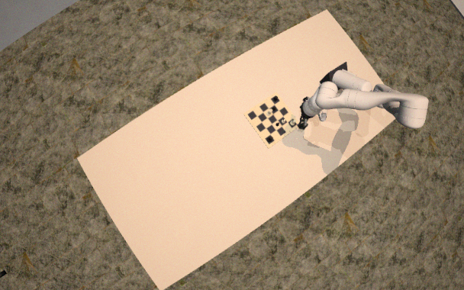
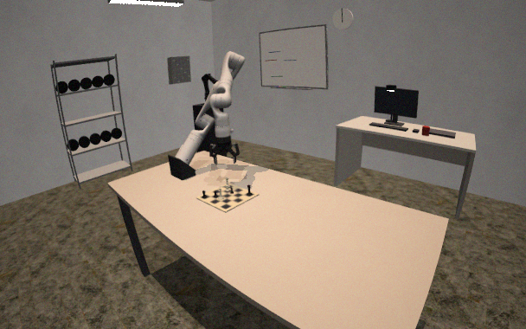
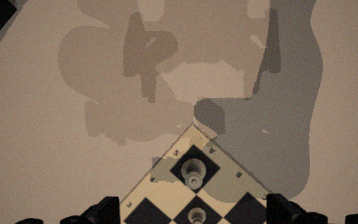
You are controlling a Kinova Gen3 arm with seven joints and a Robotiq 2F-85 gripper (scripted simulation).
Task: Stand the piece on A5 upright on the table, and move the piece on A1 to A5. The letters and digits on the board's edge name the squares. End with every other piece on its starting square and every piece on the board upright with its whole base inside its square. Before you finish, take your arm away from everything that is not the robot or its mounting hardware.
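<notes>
Walls: plain gray, with framed whiteboard (image 2: 293, 69), round clock (image 2: 343, 18), square panel (image 2: 179, 69) | Floor: mottled brown-green (image 1: 211, 244) (image 2: 508, 260) | Left: metal shelf rack (image 2: 89, 62), black round items on two tiers | Right: desk (image 2: 348, 126) bearing monitor (image 2: 395, 102), keyboard (image 2: 388, 126), red mug (image 2: 426, 131) | Light: lit ceiling fixture (image 2: 146, 3)

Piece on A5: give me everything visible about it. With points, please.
The piece on A5 (image 1: 292, 123) (image 2: 227, 182) (image 3: 194, 170) is pale grey and round, with a broad base, a narrower body and a small knob on top. It looks smooth; the material cannot be told. It stands upright, its base within the dark corner square (image 3: 179, 171) beside the edge marks 5 and A. Only that square appears to touch it; the open gripper (image 1: 304, 112) (image 2: 225, 162) (image 3: 193, 204) is clear of it.
</notes>
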